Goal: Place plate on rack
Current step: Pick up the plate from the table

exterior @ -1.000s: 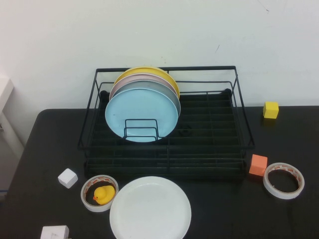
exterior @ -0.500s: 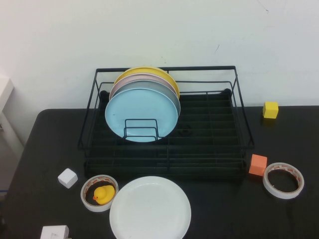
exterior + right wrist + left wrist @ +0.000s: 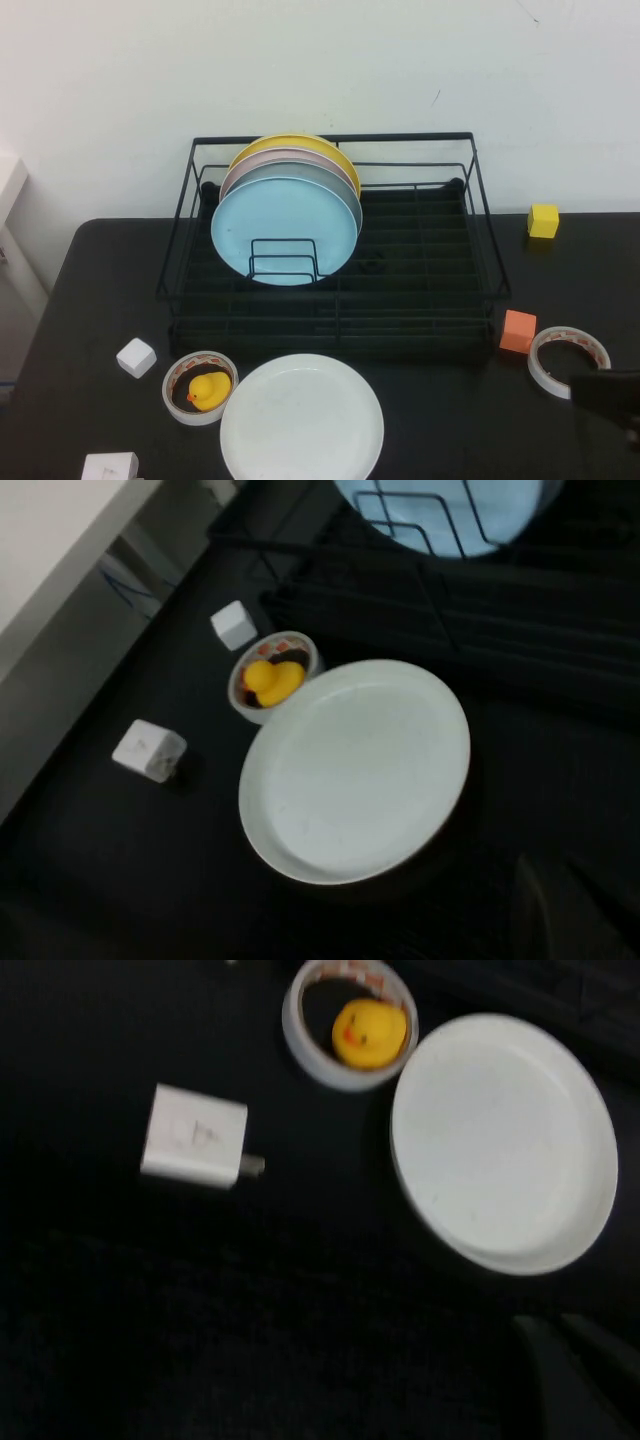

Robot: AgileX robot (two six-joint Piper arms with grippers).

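plate [image 3: 301,420]: white, flat on the black table [image 3: 450,430], bottom centre of the high view, just in front of the rack; nothing of mine touches it.
rack [image 3: 420,270]: black wire, centre of the frame against the wall, its right half free of dishes.
dishes in rack: light blue plate [image 3: 285,232] upright at the front left, behind the small wire loop; grey, pink and yellow plates stacked close behind it.
my right gripper [image 3: 607,398]: a dark shape at the lower right edge of the high view, overlapping the near side of the tape roll [image 3: 567,361]; i cannot tell how its jaws stand.
my left gripper [image 3: 580,1375]: only a dark tip in the lower right of the left wrist view, apart from the plate; jaws shut and empty.
duck [image 3: 207,391]: yellow, sitting inside a second tape ring [image 3: 176,379] that touches the plate's left edge.
small things: white cube [image 3: 136,357] left of the ring, white charger [image 3: 109,467] at bottom left, orange block [image 3: 518,331] beside the rack's right front corner, yellow block [image 3: 543,220] at far right.
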